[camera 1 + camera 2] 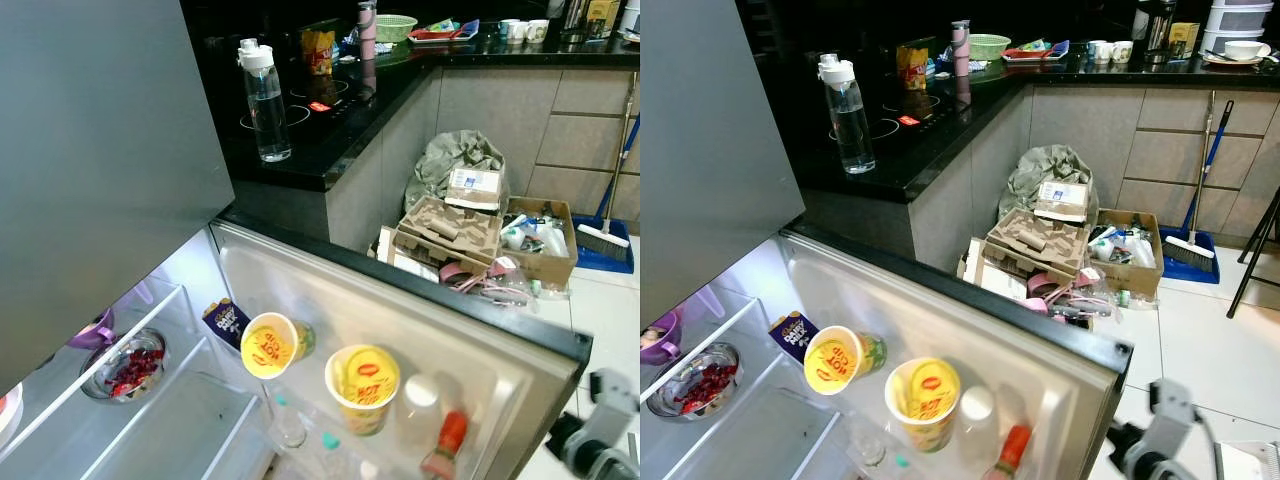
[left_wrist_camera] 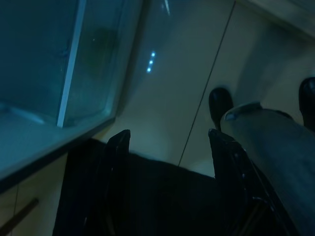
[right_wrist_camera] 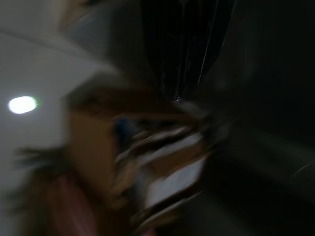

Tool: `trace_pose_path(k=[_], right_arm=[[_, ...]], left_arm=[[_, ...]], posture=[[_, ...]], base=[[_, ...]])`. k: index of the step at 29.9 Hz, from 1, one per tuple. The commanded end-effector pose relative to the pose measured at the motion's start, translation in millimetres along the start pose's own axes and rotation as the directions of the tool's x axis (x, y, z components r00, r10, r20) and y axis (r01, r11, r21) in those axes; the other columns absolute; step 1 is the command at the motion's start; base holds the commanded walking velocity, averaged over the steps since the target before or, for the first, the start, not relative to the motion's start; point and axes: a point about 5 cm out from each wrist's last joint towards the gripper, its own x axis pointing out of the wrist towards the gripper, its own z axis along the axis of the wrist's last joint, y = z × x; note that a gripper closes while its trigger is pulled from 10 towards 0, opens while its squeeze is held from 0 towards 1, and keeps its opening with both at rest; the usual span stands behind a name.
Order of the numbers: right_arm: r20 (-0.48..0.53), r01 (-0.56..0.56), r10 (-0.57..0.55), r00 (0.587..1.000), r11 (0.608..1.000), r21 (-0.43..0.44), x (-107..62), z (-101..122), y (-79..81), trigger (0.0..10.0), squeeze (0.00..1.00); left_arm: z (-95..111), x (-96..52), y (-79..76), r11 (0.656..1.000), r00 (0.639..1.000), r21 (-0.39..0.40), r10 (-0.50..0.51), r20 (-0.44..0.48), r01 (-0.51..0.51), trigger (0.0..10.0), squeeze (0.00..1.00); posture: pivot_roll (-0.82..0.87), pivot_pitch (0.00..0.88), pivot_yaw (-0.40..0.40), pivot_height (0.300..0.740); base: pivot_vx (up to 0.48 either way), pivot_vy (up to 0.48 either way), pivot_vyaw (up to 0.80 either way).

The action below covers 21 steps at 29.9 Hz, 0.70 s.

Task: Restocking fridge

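- Pile of brown cardboard boxes (image 1: 452,232) on the floor, centre right.
- Tan-handled broom (image 1: 1196,190) leaning against grey cabinets, right.
- White mugs (image 1: 523,30) on the black counter, upper right.
- Green woven basket (image 1: 394,26), top centre.

The right wrist view is smeared with motion; a cardboard box (image 3: 93,142) shows as little more than a brown shape. The right arm (image 1: 600,440) is cut off at the corner, so its fingers can't be read. The bowl (image 1: 125,368) of red bits is hazy behind the shelf edge. The purple cup (image 1: 660,335) is half hidden by the fridge wall. The bottle (image 1: 445,445) runs off the bottom edge.
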Motion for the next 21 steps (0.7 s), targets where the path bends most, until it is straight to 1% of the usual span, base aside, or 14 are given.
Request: trace_pose_path(k=[1, 3, 4, 5, 7, 9, 10, 12, 14, 16, 18, 19, 20, 21], right_arm=[[-0.06, -0.031, 0.031, 0.998, 0.999, 0.008, -1.1, -13, 1.6, 10.0, 0.0], [-0.137, -0.097, 0.107, 0.985, 0.993, 0.073, -6.7, -33, 3.0, 10.0, 0.0], [-0.137, -0.097, 0.107, 0.985, 0.993, 0.073, -6.7, -33, 3.0, 10.0, 0.0], [-0.177, -0.132, 0.149, 0.973, 0.986, 0.104, -9.9, -46, 4.9, 10.0, 0.0], [-0.177, -0.132, 0.149, 0.973, 0.986, 0.104, -9.9, -46, 4.9, 10.0, 0.0], [-0.278, -0.164, 0.193, 0.941, 0.979, 0.123, -18.0, -73, 7.0, 10.0, 0.0], [-0.278, -0.164, 0.193, 0.941, 0.979, 0.123, -18.0, -73, 7.0, 10.0, 0.0], [-0.323, -0.166, 0.196, 0.926, 0.979, 0.118, -22.4, -85, 7.2, 10.0, 0.0], [-0.364, -0.102, 0.124, 0.923, 0.992, 0.079, -27.6, -99, 2.7, 10.0, 0.0], [-0.364, -0.102, 0.124, 0.923, 0.992, 0.079, -27.6, -99, 2.7, 10.0, 0.0], [-0.371, 0.069, -0.069, 0.926, 0.998, -0.013, -33.8, -106, -10.5, 10.0, 0.0], [-0.371, 0.069, -0.069, 0.926, 0.998, -0.013, -33.8, -106, -10.5, 10.0, 0.0], [-0.365, 0.188, -0.201, 0.909, 0.98, -0.073, -39.5, -109, -20.4, 10.0, 0.0], [-0.345, 0.307, -0.329, 0.879, 0.944, -0.118, -46.2, -110, -30.5, 10.0, 0.0]], left_arm=[[-13, -4.7, 11.3, 1.0, 0.999, 0.014, 0.024, -0.046, -0.024, 10.0, 0.0], [-22, -7.2, 13.3, 0.999, 0.997, 0.012, 0.033, -0.065, -0.032, 10.0, 0.0], [-22, -7.2, 13.3, 0.999, 0.997, 0.012, 0.033, -0.065, -0.032, 10.0, 0.0], [-26, -8.4, 14.8, 0.999, 0.996, 0.009, 0.038, -0.075, -0.038, 10.0, 0.0], [-26, -8.4, 14.8, 0.999, 0.996, 0.009, 0.038, -0.075, -0.038, 10.0, 0.0], [-31, -9.5, 14.7, 0.999, 0.994, 0.002, 0.05, -0.094, -0.05, 10.0, 0.0], [-31, -9.5, 14.7, 0.999, 0.994, 0.002, 0.05, -0.094, -0.05, 10.0, 0.0], [-33, -9.3, 13.3, 0.999, 0.993, -0.001, 0.054, -0.102, -0.054, 10.0, 0.0], [-34, -7.9, 6.8, 0.998, 0.992, -0.003, 0.056, -0.112, -0.056, 10.0, 0.0], [-34, -7.9, 6.8, 0.998, 0.992, -0.003, 0.056, -0.112, -0.056, 10.0, 0.0], [-35, -7.2, 3.5, 0.998, 0.992, -0.011, 0.059, -0.114, -0.061, 10.0, 0.0], [-35, -7.2, 3.5, 0.998, 0.992, -0.011, 0.059, -0.114, -0.061, 10.0, 0.0], [-36, -8.8, 9.0, 0.997, 0.991, -0.019, 0.068, -0.116, -0.07, 10.0, 0.0], [-38, -10.6, 14.8, 0.996, 0.99, -0.025, 0.077, -0.119, -0.08, 10.0, 0.0]], posture=[[-0.14, 0.103, 0.093, 0.74], [-0.14, 0.103, 0.092, 0.74], [-0.14, 0.103, 0.092, 0.74], [-0.14, 0.103, 0.091, 0.74], [-0.14, 0.103, 0.091, 0.74], [-0.14, 0.104, 0.09, 0.74], [-0.14, 0.104, 0.09, 0.74], [-0.14, 0.104, 0.09, 0.74], [-0.14, 0.106, 0.091, 0.74], [-0.14, 0.106, 0.091, 0.74], [-0.14, 0.108, 0.092, 0.74], [-0.14, 0.108, 0.092, 0.74], [-0.14, 0.111, 0.093, 0.74], [-0.14, 0.115, 0.093, 0.74]], base=[[0.0, 0.0, 0.0], [0.0, 0.0, 0.0], [0.0, 0.0, 0.0], [0.0, 0.0, 0.0], [0.0, 0.0, 0.0], [0.0, 0.0, 0.0], [0.0, 0.0, 0.0], [0.0, 0.0, 0.0], [0.0, 0.0, 0.0], [0.0, 0.0, 0.0], [0.0, 0.0, 0.0], [0.0, 0.0, 0.0], [0.0, 0.0, 0.0], [0.0, 0.0, 0.0]])
